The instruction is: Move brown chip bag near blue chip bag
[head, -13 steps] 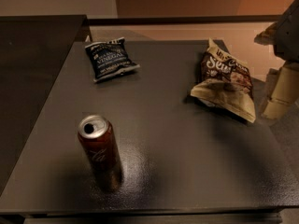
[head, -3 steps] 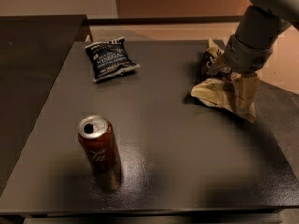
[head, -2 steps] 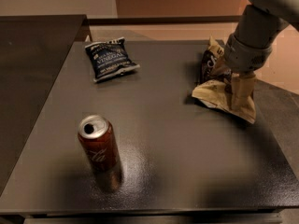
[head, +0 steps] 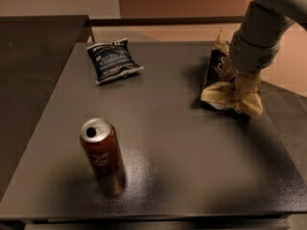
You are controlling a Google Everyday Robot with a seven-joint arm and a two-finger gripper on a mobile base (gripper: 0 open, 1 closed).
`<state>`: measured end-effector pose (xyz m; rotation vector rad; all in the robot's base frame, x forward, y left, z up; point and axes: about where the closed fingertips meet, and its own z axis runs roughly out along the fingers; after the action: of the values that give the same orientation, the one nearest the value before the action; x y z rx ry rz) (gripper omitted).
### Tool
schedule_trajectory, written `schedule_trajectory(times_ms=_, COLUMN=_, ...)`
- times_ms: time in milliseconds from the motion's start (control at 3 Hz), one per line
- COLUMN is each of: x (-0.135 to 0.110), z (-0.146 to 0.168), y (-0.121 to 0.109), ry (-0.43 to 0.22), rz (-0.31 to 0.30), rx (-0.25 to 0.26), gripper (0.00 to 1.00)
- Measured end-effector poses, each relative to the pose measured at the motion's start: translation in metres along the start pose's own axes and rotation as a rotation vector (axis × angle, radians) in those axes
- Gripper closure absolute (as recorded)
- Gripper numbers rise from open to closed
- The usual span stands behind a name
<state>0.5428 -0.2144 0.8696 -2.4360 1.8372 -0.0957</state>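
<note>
The brown chip bag lies at the table's right side, crumpled, with its far end tipped up. My gripper comes down from the upper right on its grey arm and is closed on the bag's right part, its beige fingers pressed into the foil. The blue chip bag lies flat at the far left of the table, well apart from the brown bag and the gripper.
A red soda can stands upright at the front left of the dark table. A second dark surface adjoins on the left. The table's right edge is close to the brown bag.
The gripper has come in from the right and settled onto the brown bag. The bag has bunched up and its far end has risen. The blue bag and can have not moved.
</note>
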Motion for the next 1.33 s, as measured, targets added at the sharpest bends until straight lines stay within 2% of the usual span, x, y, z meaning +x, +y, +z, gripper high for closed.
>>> schedule_trajectory(times_ms=333, x=-0.007, z=-0.013, y=-0.010, ry=0.042, rz=-0.032, rx=0.054, gripper=1.00)
schedule_trajectory(times_ms=667, x=-0.017, z=-0.026, y=-0.025, ry=0.066, rz=-0.065, rx=0.107, gripper=1.00)
schedule_trajectory(times_ms=1333, x=-0.052, z=-0.046, y=-0.072, ry=0.050, rz=-0.100, rx=0.221, gripper=1.00)
